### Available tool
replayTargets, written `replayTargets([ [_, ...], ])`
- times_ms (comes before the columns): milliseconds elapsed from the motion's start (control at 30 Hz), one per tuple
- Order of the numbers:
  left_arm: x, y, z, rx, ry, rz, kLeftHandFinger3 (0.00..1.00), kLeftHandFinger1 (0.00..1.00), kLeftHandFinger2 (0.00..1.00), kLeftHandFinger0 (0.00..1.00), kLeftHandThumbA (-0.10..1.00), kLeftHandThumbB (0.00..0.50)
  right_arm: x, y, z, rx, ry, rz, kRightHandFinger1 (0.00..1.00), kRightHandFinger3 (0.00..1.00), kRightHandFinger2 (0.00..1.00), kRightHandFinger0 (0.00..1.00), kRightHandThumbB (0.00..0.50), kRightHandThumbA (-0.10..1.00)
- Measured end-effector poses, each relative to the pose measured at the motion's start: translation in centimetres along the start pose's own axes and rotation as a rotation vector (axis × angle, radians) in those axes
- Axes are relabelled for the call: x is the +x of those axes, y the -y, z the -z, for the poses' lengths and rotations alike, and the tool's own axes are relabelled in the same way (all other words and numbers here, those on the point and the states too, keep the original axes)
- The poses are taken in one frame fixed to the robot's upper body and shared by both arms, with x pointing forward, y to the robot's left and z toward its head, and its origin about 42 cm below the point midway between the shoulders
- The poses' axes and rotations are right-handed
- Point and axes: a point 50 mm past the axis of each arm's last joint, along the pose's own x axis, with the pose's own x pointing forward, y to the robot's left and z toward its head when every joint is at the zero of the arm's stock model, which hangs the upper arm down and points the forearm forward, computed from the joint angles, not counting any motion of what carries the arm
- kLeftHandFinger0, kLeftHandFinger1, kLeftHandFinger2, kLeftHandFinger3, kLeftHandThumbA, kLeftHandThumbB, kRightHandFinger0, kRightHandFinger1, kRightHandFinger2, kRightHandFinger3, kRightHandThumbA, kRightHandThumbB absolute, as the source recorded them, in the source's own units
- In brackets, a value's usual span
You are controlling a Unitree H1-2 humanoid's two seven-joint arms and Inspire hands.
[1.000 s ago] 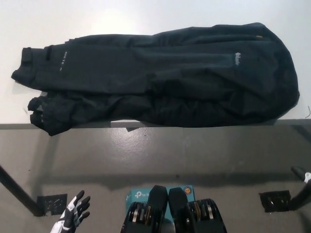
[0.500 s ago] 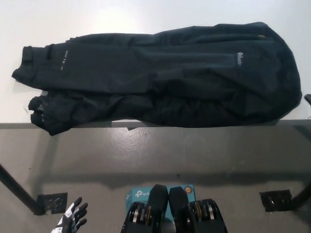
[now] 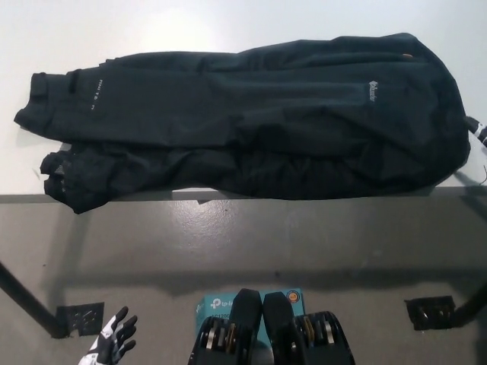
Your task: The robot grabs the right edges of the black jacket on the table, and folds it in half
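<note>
White table (image 3: 228, 23), black jacket (image 3: 251, 122), grey floor (image 3: 251, 236)

- a white table (image 3: 228, 19) fills the upper half of the view, with its front edge running straight across the middle of the picture.
- a grey floor (image 3: 251, 243) lies below the table edge, smooth and slightly shiny, with a dark shadow band across it.
- a teal cardboard box (image 3: 221, 306) with white lettering and a round orange sticker sits on the floor at the bottom centre, partly hidden.
- a black table leg (image 3: 23, 298) slants down at the lower left to a dark square foot plate (image 3: 80, 317).
- a second dark foot plate (image 3: 431, 312) sits on the floor at the lower right.
</note>
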Motion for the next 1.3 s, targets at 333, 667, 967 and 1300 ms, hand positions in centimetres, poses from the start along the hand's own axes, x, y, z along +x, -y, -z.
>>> replayTargets([
  [333, 0.0, -0.2, 0.0, 0.014, 0.001, 0.003, 1.00, 1.00, 1.00, 1.00, 1.00, 0.115, 1.9, 1.0, -0.3, 0.003, -0.032, 0.031, 1.00, 1.00, 1.00, 1.00, 0.333, 0.99],
  [667, 0.1, -0.5, 0.3, 0.023, -0.008, 0.007, 1.00, 1.00, 1.00, 1.00, 1.00, 0.123, 3.5, 1.3, 0.6, 0.023, -0.088, 0.054, 1.00, 1.00, 1.00, 1.00, 0.337, 1.00],
  [967, 0.5, -0.4, 0.2, 0.051, -0.004, 0.016, 1.00, 1.00, 1.00, 1.00, 1.00, 0.155, 4.5, 1.5, 2.0, 0.044, -0.142, 0.050, 1.00, 1.00, 1.00, 1.00, 0.305, 1.00],
  [1300, 0.4, -0.5, 0.3, 0.073, 0.001, 0.020, 1.00, 1.00, 0.98, 1.00, 1.00, 0.165, 5.0, 1.8, 4.7, 0.059, -0.225, 0.049, 1.00, 1.00, 1.00, 1.00, 0.328, 1.00],
])
